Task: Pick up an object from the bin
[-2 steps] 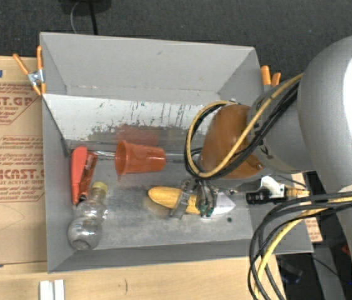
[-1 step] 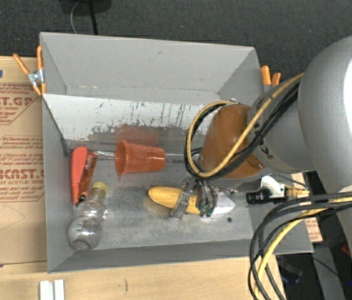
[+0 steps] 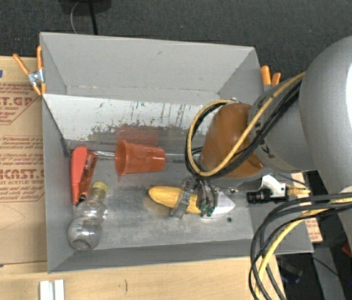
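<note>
fig. 1: i am watching the gripper (image 3: 194, 205) sitting low over the floor of the bin (image 3: 144, 61), right of centre. its claw is spread and straddling the right end of a yellow banana-shaped toy (image 3: 165, 196), which is lying flat on the floor. whether the tips are already touching it is, i think, not decidable under the wrist cables. a small white piece (image 3: 224, 202) is lying just beside the tip nearer the arm. i am judging the main risk to be an end-on pinch: closing on the tapered, curved end could be squeezing the toy out sideways, or catching the white piece too. the orange cup (image 3: 139, 157) is lying apart, nearer the back wall.
</note>
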You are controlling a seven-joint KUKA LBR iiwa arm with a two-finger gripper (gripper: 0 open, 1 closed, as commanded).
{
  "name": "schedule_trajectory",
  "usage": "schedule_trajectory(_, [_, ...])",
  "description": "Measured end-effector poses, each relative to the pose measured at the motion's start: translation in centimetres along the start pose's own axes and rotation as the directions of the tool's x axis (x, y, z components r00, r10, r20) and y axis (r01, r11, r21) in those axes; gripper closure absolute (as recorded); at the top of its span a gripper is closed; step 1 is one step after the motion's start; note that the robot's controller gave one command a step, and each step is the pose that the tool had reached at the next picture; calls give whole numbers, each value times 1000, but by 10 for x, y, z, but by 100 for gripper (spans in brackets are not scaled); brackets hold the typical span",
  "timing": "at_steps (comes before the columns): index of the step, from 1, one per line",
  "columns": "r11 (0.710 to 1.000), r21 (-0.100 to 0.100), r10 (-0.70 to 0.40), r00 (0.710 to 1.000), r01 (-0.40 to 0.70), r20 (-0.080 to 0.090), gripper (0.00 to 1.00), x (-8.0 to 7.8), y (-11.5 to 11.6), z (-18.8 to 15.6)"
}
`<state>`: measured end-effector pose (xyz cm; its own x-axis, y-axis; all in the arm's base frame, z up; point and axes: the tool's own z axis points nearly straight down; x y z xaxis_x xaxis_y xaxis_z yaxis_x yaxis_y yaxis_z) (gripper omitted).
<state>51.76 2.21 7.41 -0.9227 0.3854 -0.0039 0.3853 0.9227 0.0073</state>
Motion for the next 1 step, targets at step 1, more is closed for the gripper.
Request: schedule_trajectory(1, [1000,2,0,1000,0,-6,100,1,-1,-8])
